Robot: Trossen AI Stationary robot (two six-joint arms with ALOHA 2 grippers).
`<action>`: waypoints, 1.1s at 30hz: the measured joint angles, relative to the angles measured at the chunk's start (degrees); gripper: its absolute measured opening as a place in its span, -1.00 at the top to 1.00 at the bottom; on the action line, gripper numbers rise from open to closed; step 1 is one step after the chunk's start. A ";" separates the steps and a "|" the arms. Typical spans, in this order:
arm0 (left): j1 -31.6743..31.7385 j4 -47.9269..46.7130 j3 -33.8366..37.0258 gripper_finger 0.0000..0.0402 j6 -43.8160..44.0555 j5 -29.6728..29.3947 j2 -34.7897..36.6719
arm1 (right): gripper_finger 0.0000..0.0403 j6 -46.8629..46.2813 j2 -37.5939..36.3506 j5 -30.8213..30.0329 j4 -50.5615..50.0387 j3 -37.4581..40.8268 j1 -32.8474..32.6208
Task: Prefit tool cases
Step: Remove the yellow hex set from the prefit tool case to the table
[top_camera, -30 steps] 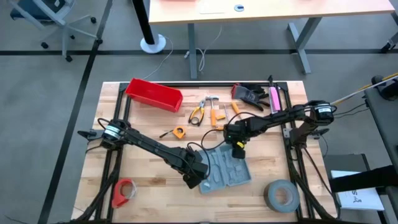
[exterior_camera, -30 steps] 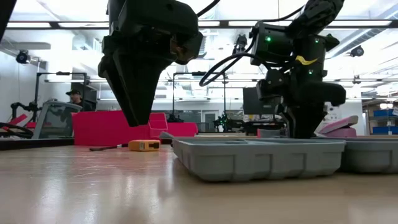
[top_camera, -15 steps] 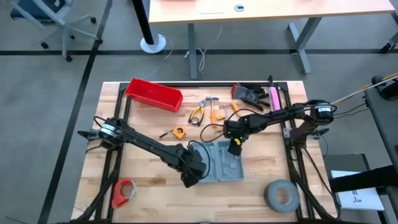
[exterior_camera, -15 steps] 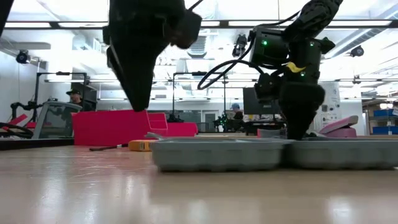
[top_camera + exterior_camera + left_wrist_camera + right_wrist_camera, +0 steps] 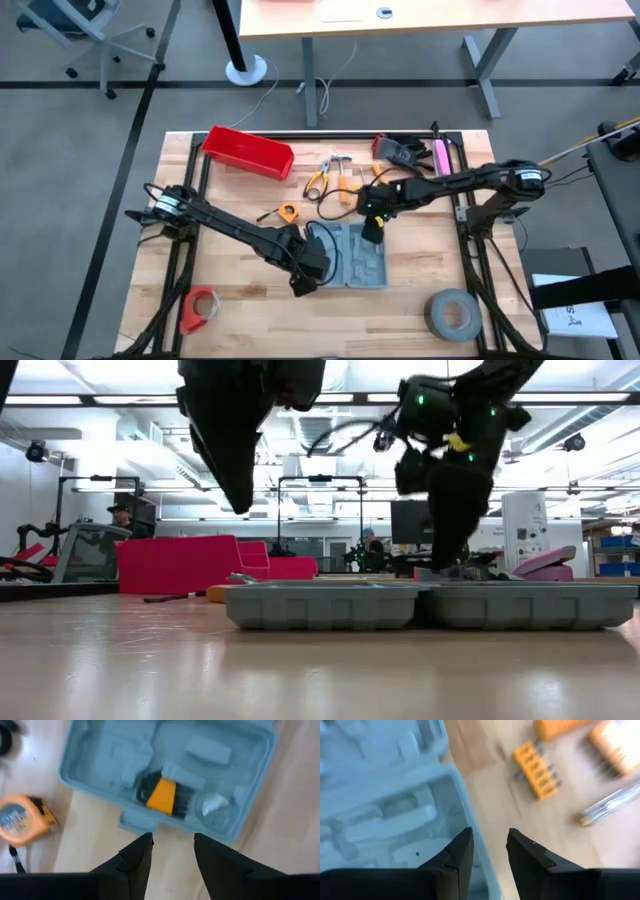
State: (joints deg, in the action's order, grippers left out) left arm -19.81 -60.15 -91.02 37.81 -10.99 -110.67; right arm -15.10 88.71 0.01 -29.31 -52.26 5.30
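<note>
One tool case (image 5: 365, 266) is lying opened flat near the middle of the desk (image 5: 240, 295), a little toward the near edge, with its hollows facing up. Its two halves are sitting side by side, and the seam between them is running from the near edge toward the far one. Spread like this it is looking almost square. A yellow-and-black piece (image 5: 162, 795) is resting in one hollow, too blurred to name.

The left gripper (image 5: 172, 845) is hanging well above bare wood just beside the case's left rim, fingers parted with nothing between them. The right gripper (image 5: 490, 842) is pointing down at the far rim, its fingers parted with the rim showing in the gap. Contact is unclear.

Farther back, an orange tape measure (image 5: 288, 212) and a red bin (image 5: 247, 152) are lying.
</note>
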 joint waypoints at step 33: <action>3.82 58.54 18.95 0.28 -8.87 -20.06 3.56 | 0.64 5.92 -23.72 -6.12 11.05 5.98 -16.81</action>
State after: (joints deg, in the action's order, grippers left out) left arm -15.99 -1.61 -72.07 28.94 -31.05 -107.12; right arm -9.18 64.99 -6.11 -18.26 -46.28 -11.51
